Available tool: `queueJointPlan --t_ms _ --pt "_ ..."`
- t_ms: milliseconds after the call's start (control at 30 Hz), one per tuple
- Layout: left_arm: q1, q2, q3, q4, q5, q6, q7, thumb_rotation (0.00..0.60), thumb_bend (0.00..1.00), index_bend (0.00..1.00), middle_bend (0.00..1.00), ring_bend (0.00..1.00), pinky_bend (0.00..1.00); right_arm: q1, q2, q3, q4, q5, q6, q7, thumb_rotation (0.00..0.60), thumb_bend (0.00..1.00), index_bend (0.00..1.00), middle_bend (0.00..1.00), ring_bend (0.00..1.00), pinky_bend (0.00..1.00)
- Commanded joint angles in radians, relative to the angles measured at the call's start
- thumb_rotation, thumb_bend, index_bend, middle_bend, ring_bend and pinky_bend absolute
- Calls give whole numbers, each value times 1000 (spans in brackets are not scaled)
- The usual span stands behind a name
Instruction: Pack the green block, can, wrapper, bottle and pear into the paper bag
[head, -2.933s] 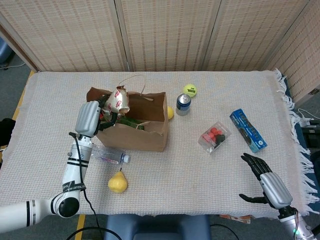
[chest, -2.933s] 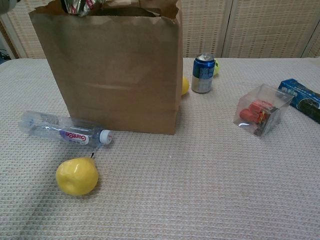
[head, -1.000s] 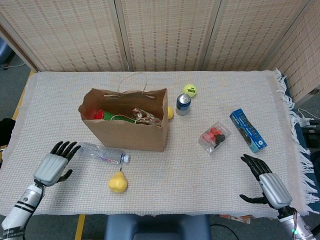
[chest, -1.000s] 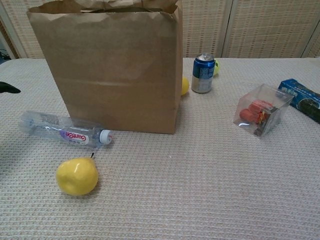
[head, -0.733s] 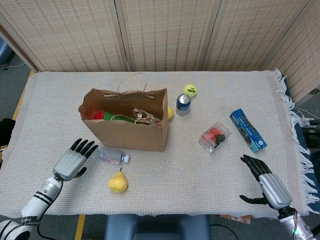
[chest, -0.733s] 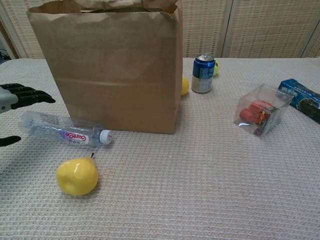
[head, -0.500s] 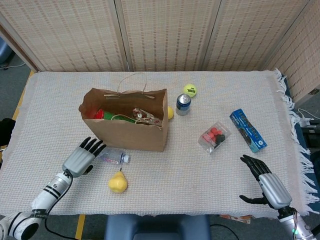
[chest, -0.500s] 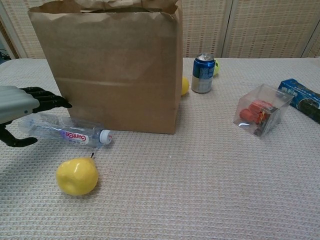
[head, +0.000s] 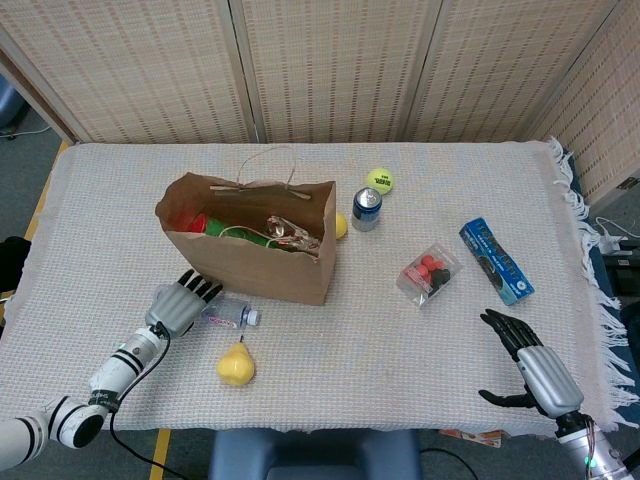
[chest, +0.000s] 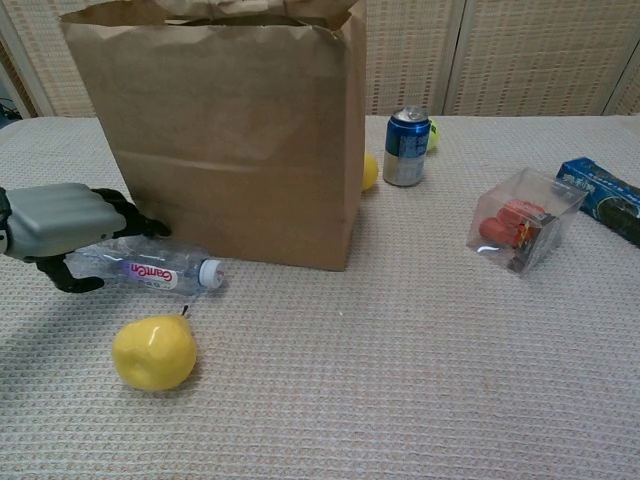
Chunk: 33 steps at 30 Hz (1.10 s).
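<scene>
The brown paper bag (head: 262, 266) (chest: 230, 130) stands open left of centre, with a shiny wrapper (head: 286, 232) and green and red things inside. In front of it lies the clear bottle (head: 230, 315) (chest: 150, 268), cap pointing right. My left hand (head: 180, 305) (chest: 55, 222) is over the bottle's base end, fingers spread across the top and thumb low at its near side, no closed grip showing. The yellow pear (head: 235, 364) (chest: 153, 352) sits just in front of the bottle. The blue can (head: 367, 209) (chest: 407, 146) stands right of the bag. My right hand (head: 530, 362) hovers open near the front right edge.
A tennis ball (head: 379, 180) lies behind the can. A small yellow object (head: 341, 225) (chest: 369, 172) sits against the bag's right side. A clear box of red items (head: 428, 272) (chest: 520, 230) and a blue packet (head: 496, 261) (chest: 605, 197) lie to the right.
My left hand left the bag after dropping the wrapper in, came down at the front left, then moved right onto the bottle's base end. The right hand stayed still.
</scene>
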<state>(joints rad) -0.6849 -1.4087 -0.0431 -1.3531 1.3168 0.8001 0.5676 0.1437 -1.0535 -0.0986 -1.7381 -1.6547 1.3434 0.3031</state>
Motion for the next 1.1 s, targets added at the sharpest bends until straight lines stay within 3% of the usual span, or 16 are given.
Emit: queueJointPlan --t_ms 33,133,200,300,467,667,833,1100 --pt "-8 -9 4 14 -9 -5 12 600 378 122 25 30 155 0 1 0 -1 0 -1 1 600 11 0 0 0 60" --pt "-9 -12 7 22 -10 -1 15 600 440 280 159 144 272 1 1 0 -1 0 -2 2 600 11 0 0 0 60" --pt "2 -16 17 41 13 33 9 600 523 492 388 352 464 1 1 0 -2 1 -3 1 600 11 0 0 0 59" --pt "22 -13 27 54 48 85 -39 600 560 644 605 550 618 1 1 1 -1 1 -1 1 600 11 0 0 0 60" --pt "62 28 23 48 83 183 -122 600 574 706 672 610 664 -1 0 1 0 2 1 -1 600 11 0 0 0 60" --pt "139 121 -27 0 29 318 -188 600 575 708 673 610 664 -3 -3 1 4 0 5 -5 600 10 0 0 0 60" --pt "217 137 -148 -40 -127 463 -261 600 575 710 673 610 654 -5 -7 0 8 -3 7 -10 600 11 0 0 0 59" --pt "252 147 -477 -234 -537 540 -441 600 575 710 673 610 647 -8 -12 0 12 -4 11 -19 600 10 0 0 0 59"
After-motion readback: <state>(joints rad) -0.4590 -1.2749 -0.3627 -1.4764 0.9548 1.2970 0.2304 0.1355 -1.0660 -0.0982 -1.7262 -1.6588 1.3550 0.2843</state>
